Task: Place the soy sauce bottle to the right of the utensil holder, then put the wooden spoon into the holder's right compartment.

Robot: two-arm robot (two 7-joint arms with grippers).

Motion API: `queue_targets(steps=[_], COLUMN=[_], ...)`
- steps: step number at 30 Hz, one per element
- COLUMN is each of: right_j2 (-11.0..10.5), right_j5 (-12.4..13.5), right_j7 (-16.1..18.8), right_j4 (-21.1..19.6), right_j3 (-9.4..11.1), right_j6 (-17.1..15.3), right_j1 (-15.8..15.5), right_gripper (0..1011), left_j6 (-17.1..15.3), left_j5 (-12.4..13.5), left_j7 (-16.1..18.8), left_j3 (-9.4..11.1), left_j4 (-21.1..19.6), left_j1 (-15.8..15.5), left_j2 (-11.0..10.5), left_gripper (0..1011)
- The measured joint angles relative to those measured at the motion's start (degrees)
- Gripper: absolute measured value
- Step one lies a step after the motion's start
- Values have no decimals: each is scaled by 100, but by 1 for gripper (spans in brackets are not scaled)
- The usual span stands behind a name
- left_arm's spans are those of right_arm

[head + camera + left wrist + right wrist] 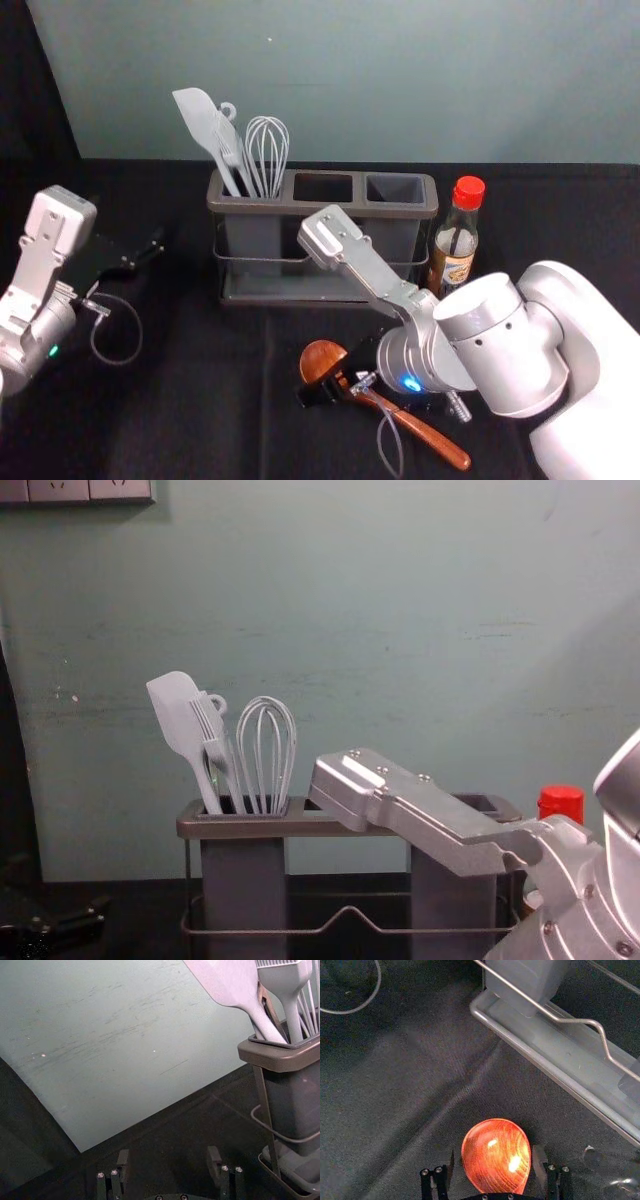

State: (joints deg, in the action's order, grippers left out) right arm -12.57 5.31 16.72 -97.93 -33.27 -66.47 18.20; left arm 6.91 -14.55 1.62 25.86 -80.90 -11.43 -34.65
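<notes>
Right pincer: low over the black cloth (200, 410), in front of the holder; the right pincer (328, 379) is open, its fingers set either side of the spoon.
Wooden spoon: the wooden spoon (321, 358) lies on the cloth with its bowl end between the right pincer's fingers, its handle slanting back toward the robot and rightward.
Soy sauce bottle: the bottle (453, 255) stands upright beyond the right pincer and to its right, just beside the holder.
Holder: the holder (260, 206) is beyond the right pincer; spatula (200, 115) and whisk (268, 145) stand in its left compartment.
Left pincer: the left pincer (150, 252) is left of the holder, fingers spread.
</notes>
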Motion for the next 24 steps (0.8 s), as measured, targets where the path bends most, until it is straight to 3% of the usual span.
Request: queue_targets(steps=[18, 24], right_j2=[27, 45], right_j5=[-236, -353], right_j7=[171, 173], right_j4=[103, 52], right_j3=[-28, -43], right_j6=[75, 57], right_j1=[-32, -45], right_gripper=[1003, 883], left_j6=[0, 0], left_j5=[0, 0], left_j7=[0, 0], left_j3=[0, 0], left_j4=[0, 0], left_j1=[0, 0], left_j2=[0, 0], left_gripper=[1000, 1000])
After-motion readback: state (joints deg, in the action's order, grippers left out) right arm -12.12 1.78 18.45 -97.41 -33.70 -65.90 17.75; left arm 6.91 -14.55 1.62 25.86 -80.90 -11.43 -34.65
